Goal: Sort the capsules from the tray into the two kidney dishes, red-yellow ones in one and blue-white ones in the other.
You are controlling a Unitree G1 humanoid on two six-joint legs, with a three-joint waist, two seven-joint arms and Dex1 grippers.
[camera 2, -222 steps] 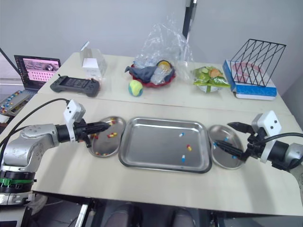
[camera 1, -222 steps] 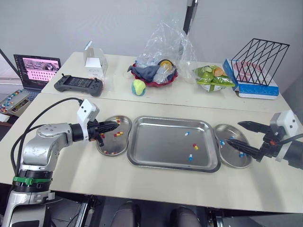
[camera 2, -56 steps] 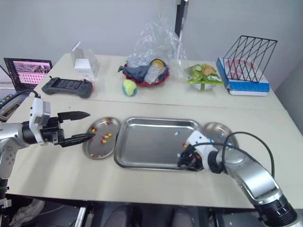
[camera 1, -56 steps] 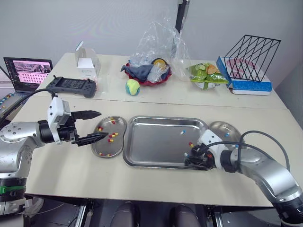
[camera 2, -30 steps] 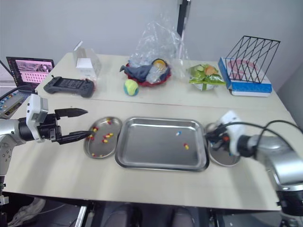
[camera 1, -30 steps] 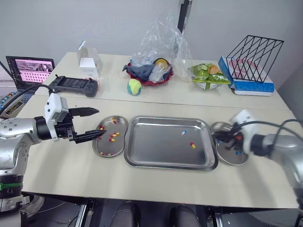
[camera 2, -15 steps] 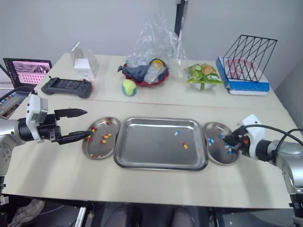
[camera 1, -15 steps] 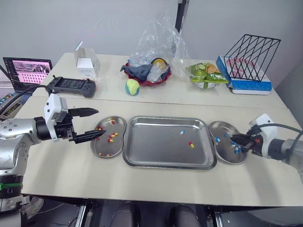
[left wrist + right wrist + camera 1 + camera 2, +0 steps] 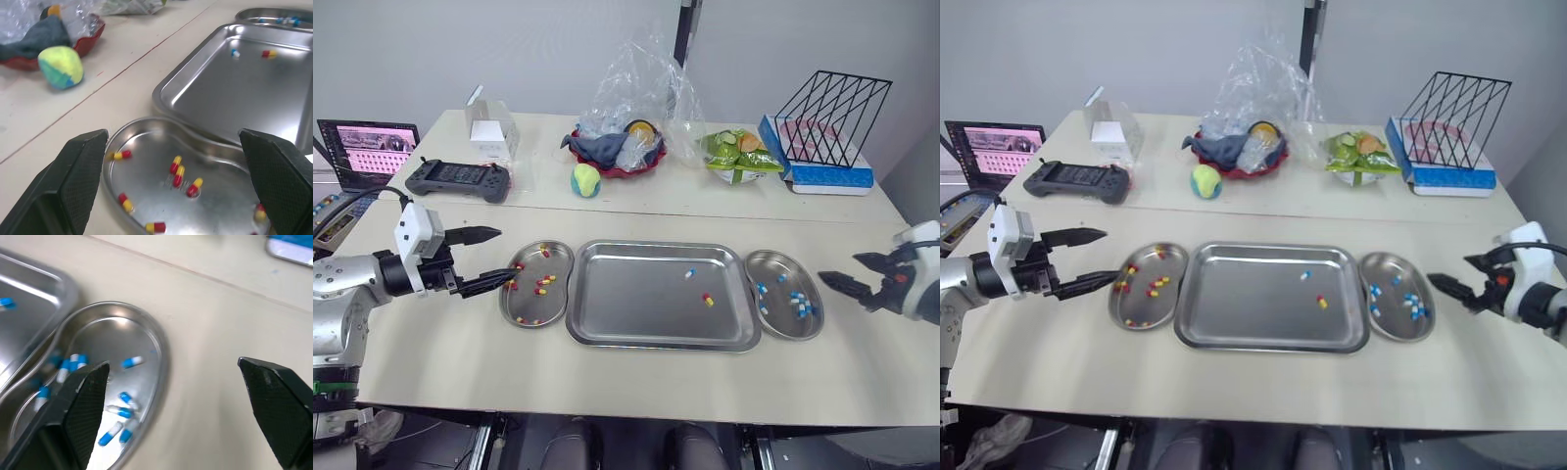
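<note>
Tray point(image 9: 646, 299) sits centre frame on the worktop point(image 9: 636, 377), a kidney dish touching each end. 2 capsules left in it: blue-white capsule point(image 9: 689, 273) upper right of the tray floor, red-yellow capsule point(image 9: 708, 300) just below and right of it, the 2 apart. Left dish point(image 9: 555, 305) carries the red-yellow ones, right dish point(image 9: 783, 320) the blue-white ones.

Left hand point(image 9: 504, 255): fingers spread wide, nothing held, tips at the left dish's left rim. Right hand point(image 9: 839, 267): fingers spread, nothing held, off the right dish at far right of frame.

Handling, as judged: capsules look very light, smooth and rounded, so likely to roll or skate on polished steel and squirt out of a hard pinch. The shells are probably thin, so light pressure. Best hold looks to be across the middle of the barrel, 1 fingertip each side, coming straight down.

Changes: 1.9 s ago the right hand was down in the tray's lower right corner. 0.5 s ago it was over the right dish with fingers nearly together. It is now backed off and open. The blue-white capsule seen low right in the tray 7.4 s ago is gone from there. The left hand was over its dish 7.4 s ago and now sits further left.
</note>
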